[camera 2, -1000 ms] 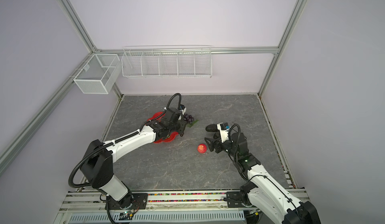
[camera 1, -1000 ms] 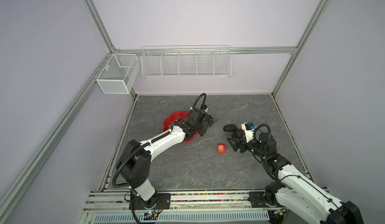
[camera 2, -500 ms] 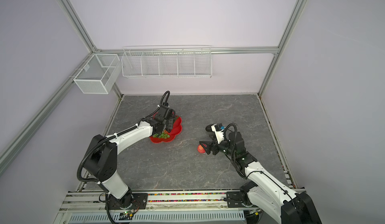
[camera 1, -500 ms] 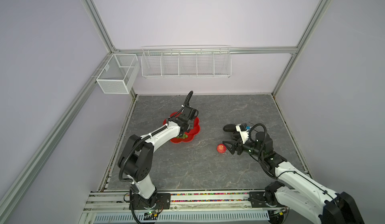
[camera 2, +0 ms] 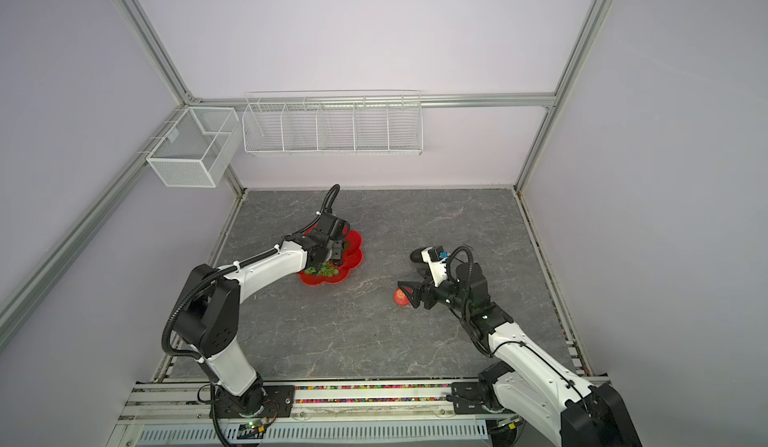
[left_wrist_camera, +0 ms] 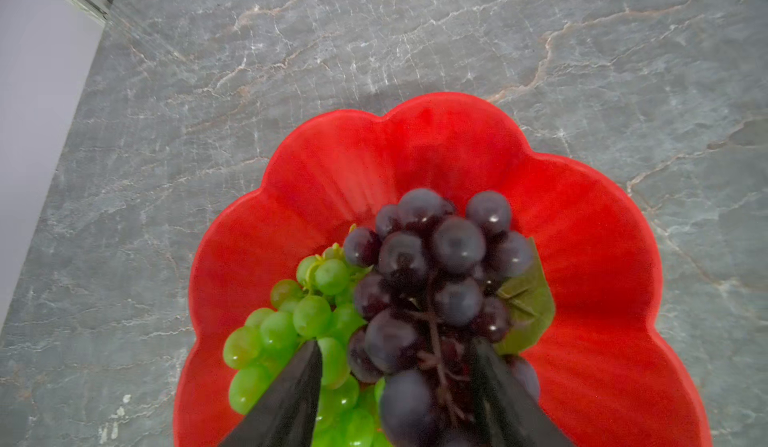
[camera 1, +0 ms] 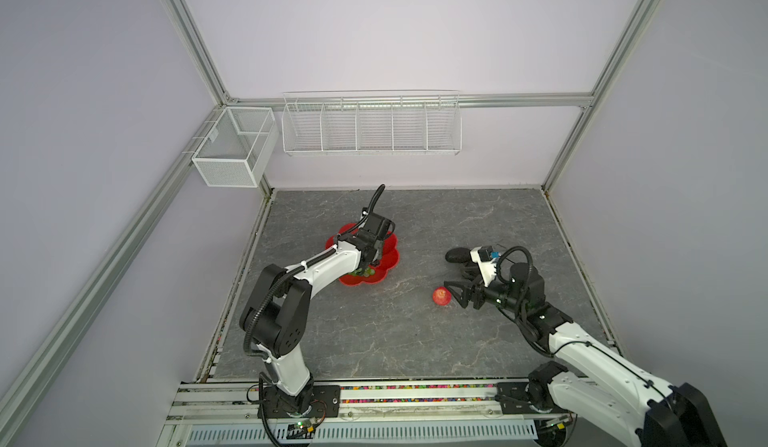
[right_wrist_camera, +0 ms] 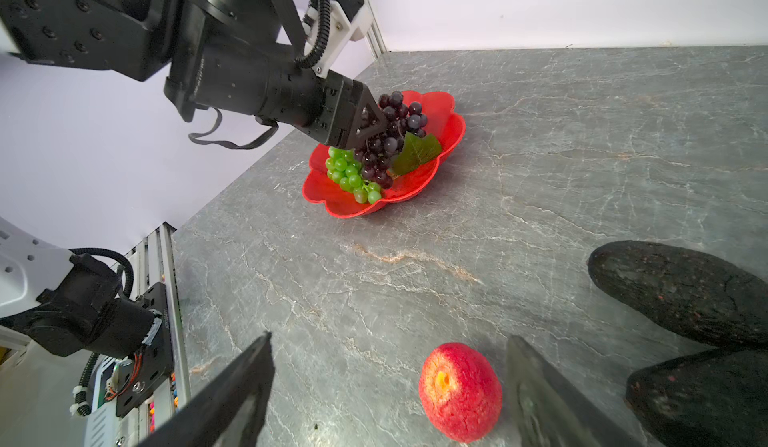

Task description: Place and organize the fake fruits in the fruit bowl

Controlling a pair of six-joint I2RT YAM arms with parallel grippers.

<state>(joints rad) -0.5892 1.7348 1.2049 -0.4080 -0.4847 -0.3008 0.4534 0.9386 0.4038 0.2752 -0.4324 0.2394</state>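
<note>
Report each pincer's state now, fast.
Left pincer: open, straddling the dark purple grape bunch over the fruit bowl.
Right pincer: open above and short of the red apple, not gripping it.

From above, my own left arm (camera 1: 324, 262) hides most of the fruit bowl (camera 1: 390, 253) and the dark purple grape bunch (left_wrist_camera: 432, 258); whether my left claw (left_wrist_camera: 395, 343) grips it is unclear. The nearer avocado (right_wrist_camera: 702, 399) is cropped.
</note>
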